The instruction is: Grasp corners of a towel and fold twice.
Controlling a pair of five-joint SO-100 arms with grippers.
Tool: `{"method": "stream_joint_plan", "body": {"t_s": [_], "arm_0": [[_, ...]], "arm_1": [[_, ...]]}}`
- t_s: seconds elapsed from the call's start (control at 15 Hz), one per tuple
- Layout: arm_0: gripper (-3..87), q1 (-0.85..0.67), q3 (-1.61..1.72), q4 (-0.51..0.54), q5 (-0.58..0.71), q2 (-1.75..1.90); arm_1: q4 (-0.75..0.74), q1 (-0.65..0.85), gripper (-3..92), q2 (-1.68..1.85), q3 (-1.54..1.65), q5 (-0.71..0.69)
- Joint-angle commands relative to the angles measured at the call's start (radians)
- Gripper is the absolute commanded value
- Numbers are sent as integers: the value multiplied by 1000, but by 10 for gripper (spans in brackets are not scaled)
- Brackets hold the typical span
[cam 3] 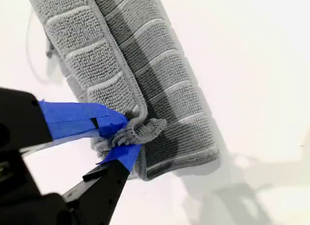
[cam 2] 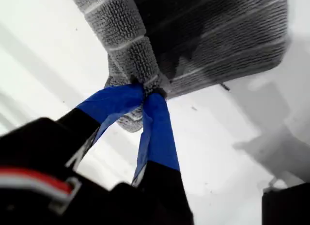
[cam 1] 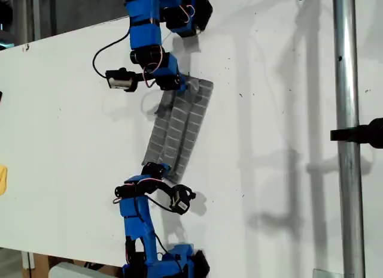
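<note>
The grey striped towel (cam 1: 179, 128) lies as a long, narrow folded strip on the white table (cam 1: 287, 110), between the two blue arms. My first gripper (cam 1: 179, 83) (cam 2: 145, 91), on the arm at the exterior view's top, is shut on one corner, and the towel (cam 2: 218, 36) is lifted there with its shadowed underside showing. My second gripper (cam 1: 160, 168) (cam 3: 123, 133), on the arm at the exterior view's bottom, is shut on a bunched corner at the other end. From it the towel (cam 3: 160, 74) stretches away, one layer folded over another.
A metal pole (cam 1: 347, 134) with a black clamp (cam 1: 365, 133) stands at the exterior view's right. A small yellow object (cam 1: 3, 179) sits at that view's left edge. Each arm carries a wrist camera and loose cables beside the towel's ends.
</note>
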Motion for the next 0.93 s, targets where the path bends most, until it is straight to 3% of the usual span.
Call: {"method": "stream_joint_plan", "body": {"t_s": [0.0, 0.4, 0.67, 0.87], "arm_0": [[-29, -97, -265, 81, 84, -57], [-29, -219, -350, 81, 175, -75], [-26, -176, -319, 115, 114, -140], [49, -166, -324, 94, 72, -206]], "arm_1": [[23, 173, -2, 179, 32, -141], [44, 419, -2, 249, -15, -405], [-114, 212, -2, 281, 242, -204], [-224, 101, -2, 328, 394, -80]]}}
